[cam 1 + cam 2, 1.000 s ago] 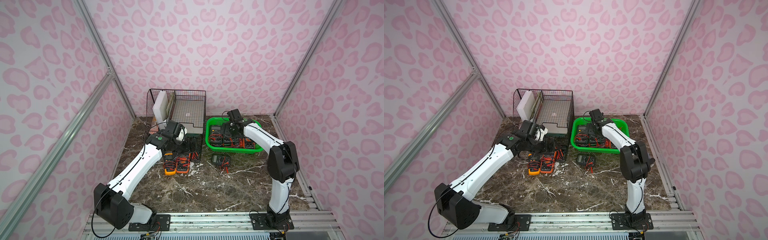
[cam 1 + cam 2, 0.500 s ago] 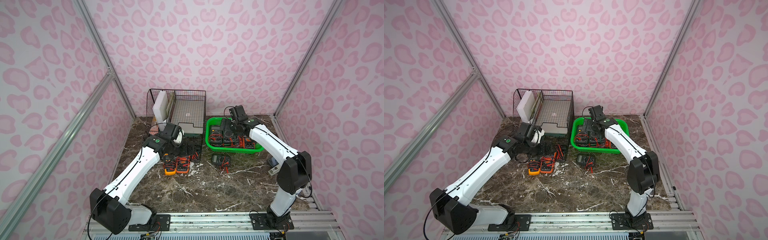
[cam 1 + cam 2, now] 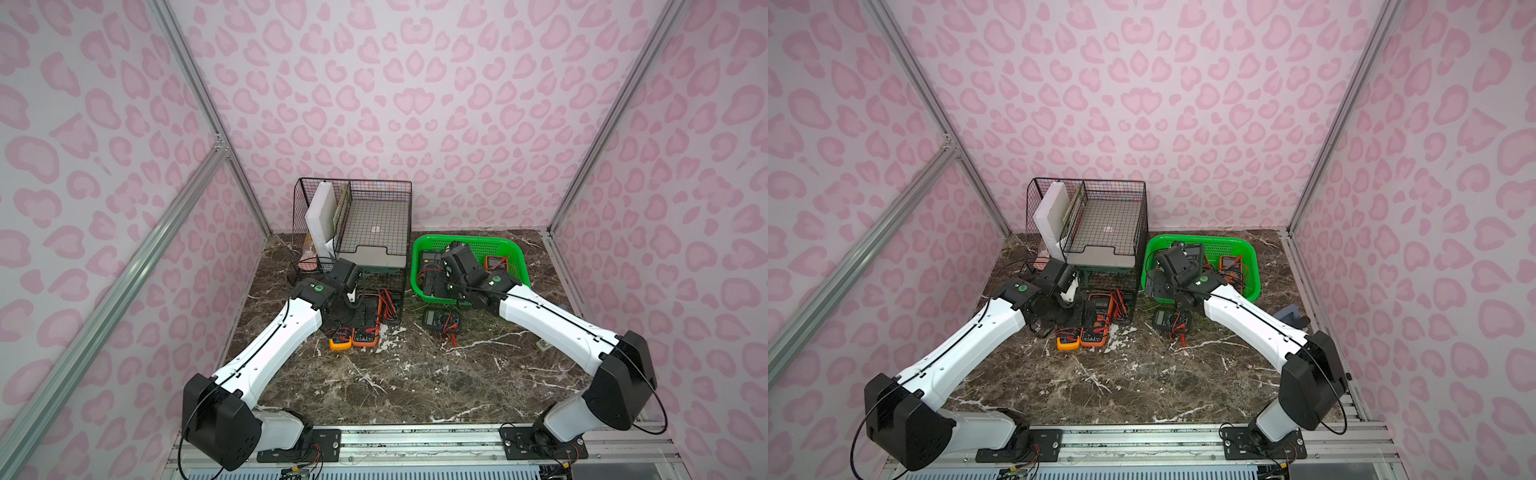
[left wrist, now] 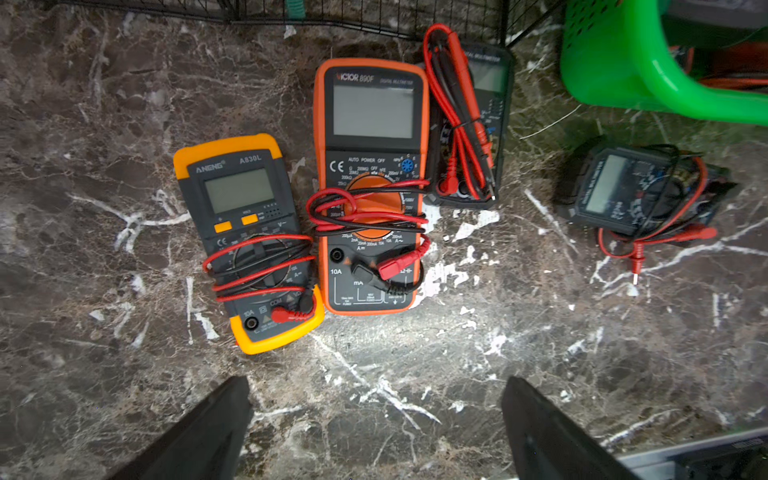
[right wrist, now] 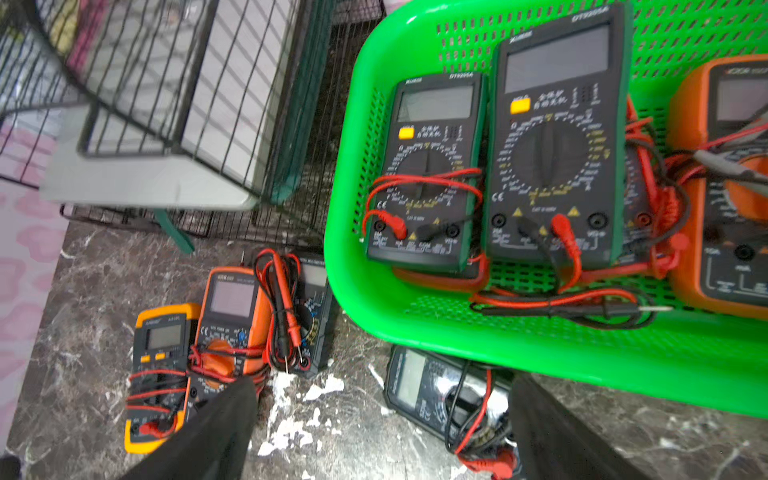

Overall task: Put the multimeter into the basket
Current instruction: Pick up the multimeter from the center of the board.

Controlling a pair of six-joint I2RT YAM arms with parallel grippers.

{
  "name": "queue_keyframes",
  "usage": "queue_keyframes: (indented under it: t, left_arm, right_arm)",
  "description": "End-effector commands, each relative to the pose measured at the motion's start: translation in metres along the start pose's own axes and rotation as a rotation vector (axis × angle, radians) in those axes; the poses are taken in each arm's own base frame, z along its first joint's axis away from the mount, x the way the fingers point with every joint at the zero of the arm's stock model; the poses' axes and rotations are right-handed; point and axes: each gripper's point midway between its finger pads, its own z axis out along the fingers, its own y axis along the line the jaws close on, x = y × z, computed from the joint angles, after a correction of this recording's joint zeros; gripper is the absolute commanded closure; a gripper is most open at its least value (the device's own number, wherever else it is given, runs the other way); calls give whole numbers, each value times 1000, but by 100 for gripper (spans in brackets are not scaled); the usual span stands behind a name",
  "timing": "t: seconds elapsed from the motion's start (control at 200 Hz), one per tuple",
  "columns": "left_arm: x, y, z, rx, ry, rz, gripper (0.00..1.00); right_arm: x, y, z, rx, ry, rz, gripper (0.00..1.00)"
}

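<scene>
The green basket (image 3: pixel 469 240) stands at the back right and holds several multimeters, among them two black-green ones (image 5: pixel 428 166) and an orange one (image 5: pixel 727 187). On the marble lie a yellow multimeter (image 4: pixel 245 232), an orange multimeter (image 4: pixel 370 166), a black one under bundled leads (image 4: pixel 486 124), and another black one (image 4: pixel 640 191) by the basket's front. My left gripper (image 4: pixel 376 382) hangs open above bare marble just short of the yellow and orange meters. My right gripper (image 5: pixel 382 382) is open and empty over the basket's front left corner, above the black meter (image 5: pixel 419 386).
A black wire-mesh organizer (image 3: pixel 353 220) with a white block (image 3: pixel 320 216) and a grey tray stands at the back, left of the basket. A small grey-blue object (image 3: pixel 1289 313) lies near the right wall. Aluminium rails border the table.
The right gripper has drawn back from over the basket's rear to its front left corner, its elbow swinging right. The left arm shifted slightly. Both grippers stayed open.
</scene>
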Motion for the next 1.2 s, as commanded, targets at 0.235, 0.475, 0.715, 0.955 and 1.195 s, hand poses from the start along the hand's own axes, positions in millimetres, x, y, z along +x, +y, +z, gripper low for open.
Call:
queue_keyframes:
  t: [0.235, 0.475, 0.715, 0.955, 1.195]
  left_arm:
    - [0, 3, 28, -51, 68, 86, 1]
    - [1, 1, 51, -65, 117, 115, 1]
    - [-1, -4, 70, -79, 146, 139, 2]
    - [1, 1, 90, -120, 183, 155, 1]
    - [2, 1, 104, -122, 203, 168, 2]
  right_arm:
    - [45, 9, -19, -92, -58, 63, 1]
    - [61, -2, -21, -80, -35, 86, 1]
    - [64, -4, -21, -75, -27, 88, 1]
    - [66, -5, -20, -69, -19, 91, 1]
    - [65, -6, -21, -61, -19, 91, 1]
